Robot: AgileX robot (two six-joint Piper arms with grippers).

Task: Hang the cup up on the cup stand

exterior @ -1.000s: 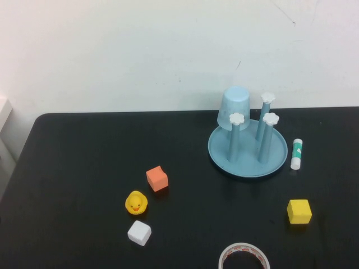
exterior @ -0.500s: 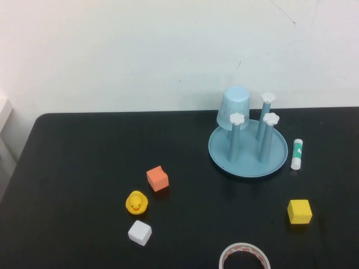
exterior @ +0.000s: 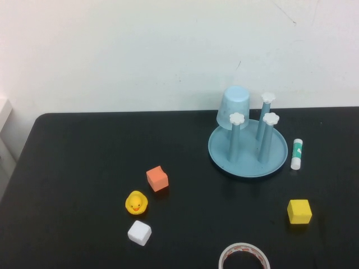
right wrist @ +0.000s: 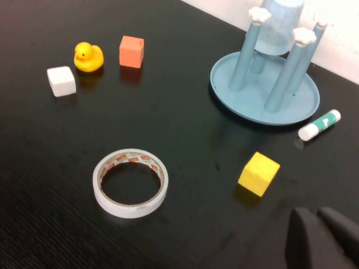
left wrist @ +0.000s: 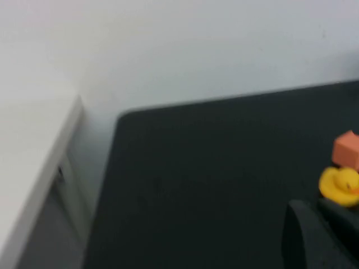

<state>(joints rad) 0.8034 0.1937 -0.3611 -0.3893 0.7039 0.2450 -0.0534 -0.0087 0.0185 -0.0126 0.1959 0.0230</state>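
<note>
The light blue cup sits upside down, slightly tilted, over the back left post of the blue cup stand at the back right of the black table. Three white flower caps show; the fourth post is under the cup. In the right wrist view the cup and stand lie far from my right gripper, which is shut and empty over the table's near right part. My left gripper is shut and empty near the table's left side, well above and short of the yellow duck. Neither gripper shows in the high view.
An orange cube, a yellow duck and a white cube lie left of centre. A glue stick lies right of the stand. A yellow cube and a tape roll lie at the front right.
</note>
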